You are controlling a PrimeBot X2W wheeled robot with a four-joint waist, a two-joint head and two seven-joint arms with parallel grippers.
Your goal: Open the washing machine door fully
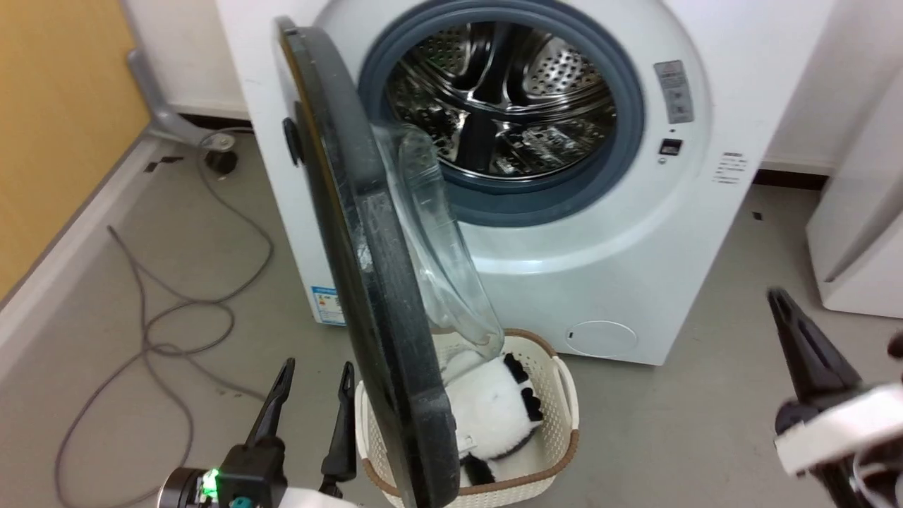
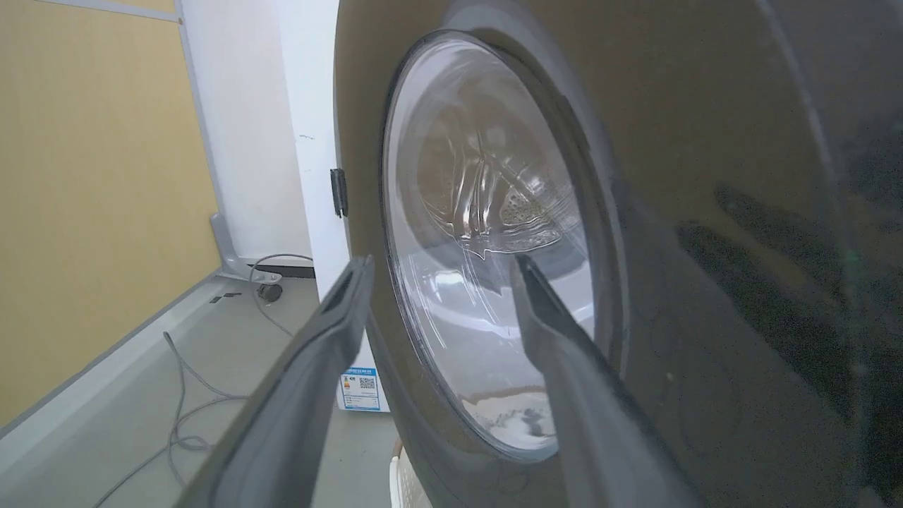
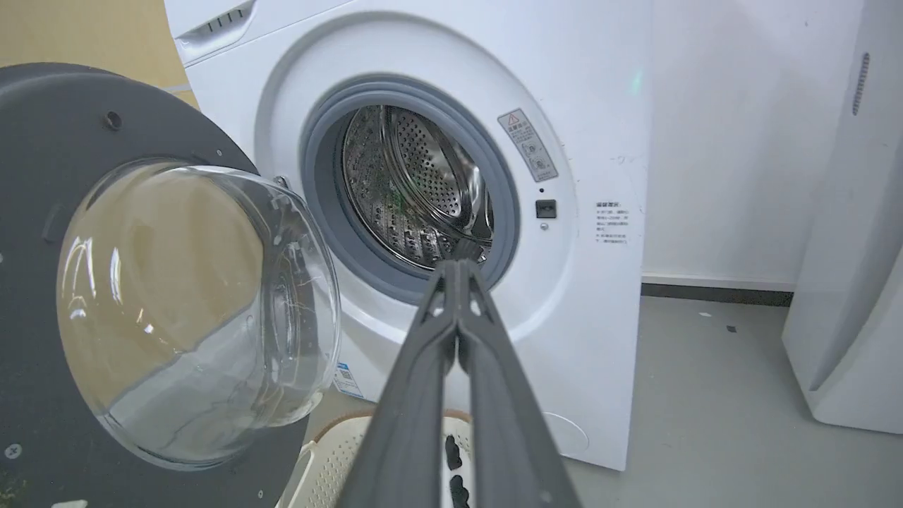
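Observation:
The white washing machine (image 1: 607, 233) stands ahead with its steel drum (image 1: 504, 99) exposed inside a grey rubber ring. The washing machine door (image 1: 367, 268), round and black with a clear glass bowl (image 1: 437, 240), swings out edge-on toward me, roughly at right angles to the front. My left gripper (image 1: 316, 377) is open just left of the door's outer face; in the left wrist view its fingers (image 2: 331, 331) are in front of the door (image 2: 705, 212) near the glass. My right gripper (image 3: 458, 271) is shut and empty, well right of the door (image 3: 42, 141).
A white woven basket (image 1: 557, 395) holding a black-and-white plush toy (image 1: 494, 409) sits on the floor under the door. Grey cables (image 1: 162, 310) trail on the left floor beside a yellow wall. A white appliance (image 1: 861, 212) stands at the right.

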